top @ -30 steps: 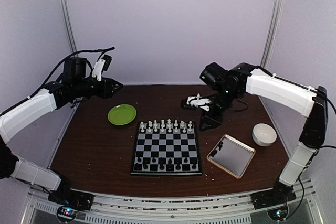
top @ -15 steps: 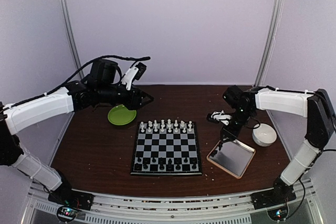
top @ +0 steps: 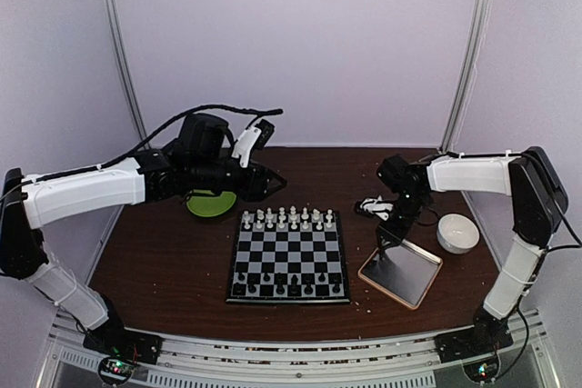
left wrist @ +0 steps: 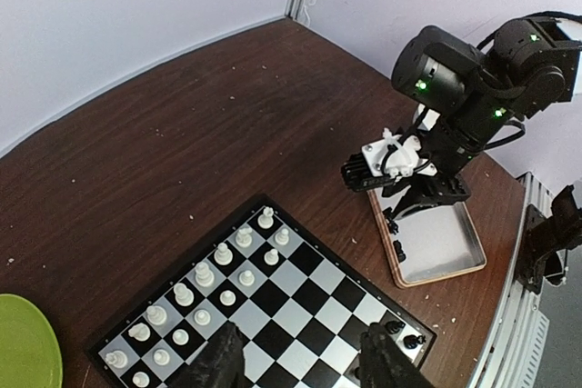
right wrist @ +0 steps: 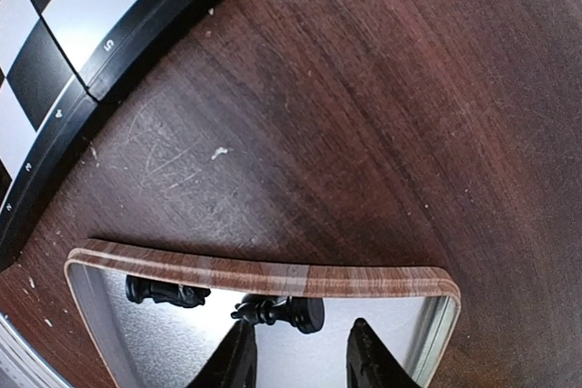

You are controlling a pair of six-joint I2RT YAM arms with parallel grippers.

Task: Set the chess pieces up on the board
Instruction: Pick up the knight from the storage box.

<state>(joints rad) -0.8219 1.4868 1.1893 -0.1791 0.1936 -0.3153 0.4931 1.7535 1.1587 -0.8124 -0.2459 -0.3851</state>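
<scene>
Green plate [top: 207,204]: partly hidden behind left arm. Left gripper [left wrist: 300,365]: open, empty, raised near board [top: 289,261]. Chess pieces [top: 286,218]: white far rows, black near. Right gripper [right wrist: 300,361]: open over tray [right wrist: 264,277]. Both wrist views show two fallen black pieces [right wrist: 277,313] inside.

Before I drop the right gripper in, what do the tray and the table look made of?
Tray: banded wood-look rim, probably plywood, around a shiny grey, metal-looking floor. Table: dark brown wood grain, matte, scratched; possibly veneer.
</scene>
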